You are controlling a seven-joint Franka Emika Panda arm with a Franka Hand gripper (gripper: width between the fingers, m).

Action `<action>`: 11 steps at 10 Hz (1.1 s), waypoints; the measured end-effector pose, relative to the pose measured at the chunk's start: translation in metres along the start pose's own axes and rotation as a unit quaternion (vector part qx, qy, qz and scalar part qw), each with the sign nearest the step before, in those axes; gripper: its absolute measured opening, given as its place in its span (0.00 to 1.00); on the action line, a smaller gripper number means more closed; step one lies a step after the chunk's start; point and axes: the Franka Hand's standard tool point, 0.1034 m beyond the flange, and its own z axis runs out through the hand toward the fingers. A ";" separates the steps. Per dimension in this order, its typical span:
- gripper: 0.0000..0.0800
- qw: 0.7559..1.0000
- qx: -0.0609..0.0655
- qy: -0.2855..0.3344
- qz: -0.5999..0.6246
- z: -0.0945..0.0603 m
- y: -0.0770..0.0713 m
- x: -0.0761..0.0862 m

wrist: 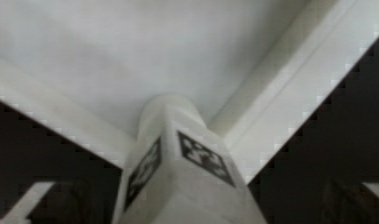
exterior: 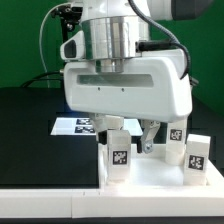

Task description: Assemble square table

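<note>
The white square table top (exterior: 160,178) lies on the black table at the exterior view's lower right. Four short white tagged legs stand on it: one at its near corner (exterior: 118,155), one behind that and two further right (exterior: 176,140) (exterior: 197,153). My gripper (exterior: 130,135) hangs low over the near-corner leg. In the wrist view that leg (wrist: 177,165) stands in the corner of the table top (wrist: 115,60), between my fingers (wrist: 26,205). Dark gaps show on both sides of the leg, so my gripper (wrist: 200,212) is open around it and not touching.
The marker board (exterior: 78,125) lies flat on the black table behind the table top, at the exterior view's left of the gripper. A green wall stands behind. A white edge runs along the front of the table.
</note>
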 end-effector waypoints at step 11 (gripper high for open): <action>0.36 0.985 -0.005 -0.001 -0.172 0.000 0.007 0.005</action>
